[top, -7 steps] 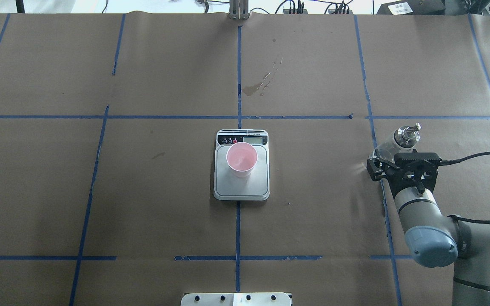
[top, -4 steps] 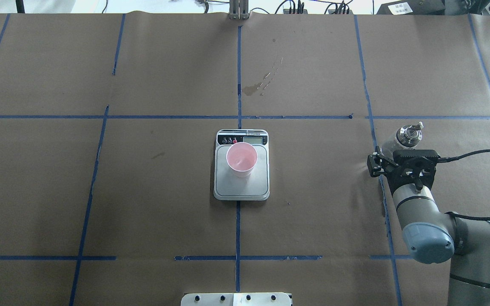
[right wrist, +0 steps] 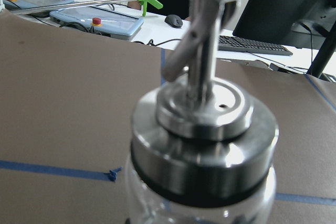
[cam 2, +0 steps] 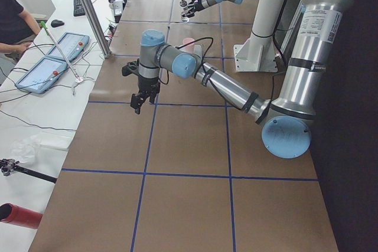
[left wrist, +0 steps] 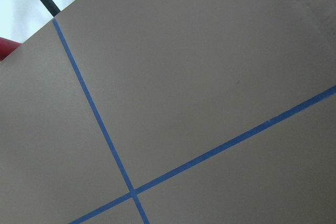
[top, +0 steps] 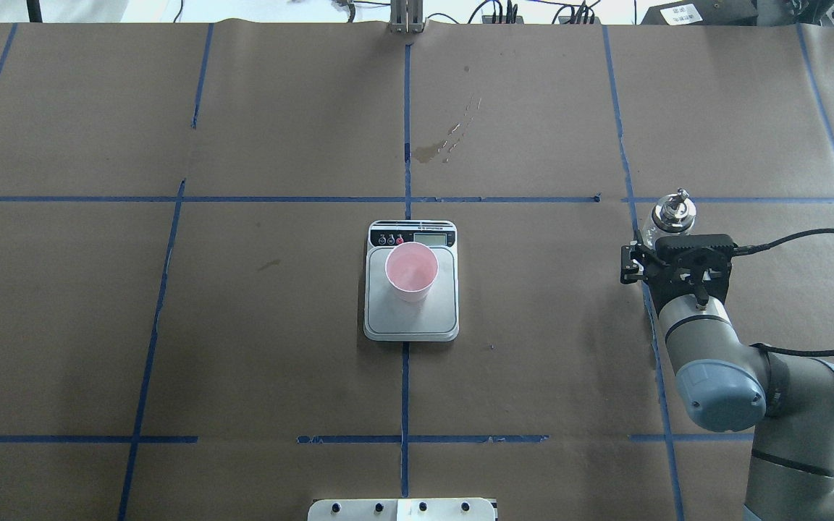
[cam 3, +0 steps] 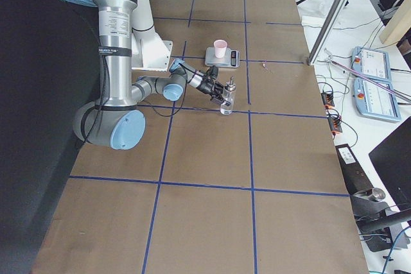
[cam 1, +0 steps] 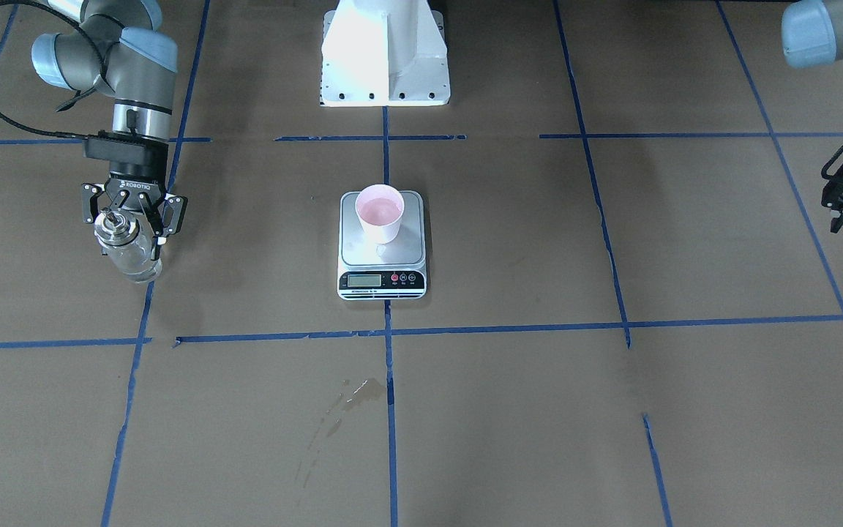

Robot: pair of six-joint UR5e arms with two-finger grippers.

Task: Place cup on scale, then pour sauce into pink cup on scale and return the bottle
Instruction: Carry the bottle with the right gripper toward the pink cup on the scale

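Note:
The pink cup [top: 411, 271] stands upright on the silver platform of the scale [top: 417, 318] at the table's middle; it also shows in the front view [cam 1: 380, 212]. My right gripper [top: 667, 242] is shut on the clear glass bottle [top: 669, 215], far to the scale's right. The bottle [cam 1: 123, 249] stands nearly upright, its base at or just above the paper. Its metal collar and spout fill the right wrist view [right wrist: 205, 145]. My left gripper [cam 1: 837, 218] hangs empty over the table's left end; it is open.
A dried spill stain [top: 439, 148] lies on the brown paper beyond the scale. The robot's white base [cam 1: 385, 51] stands at the near edge. Blue tape lines grid the table. Operators' desks with tablets [cam 3: 372, 72] run along the far side.
My right gripper has moved farther from the robot and slightly toward the scale with the bottle. The bottle has stayed nearly upright. Cup and scale have not moved.

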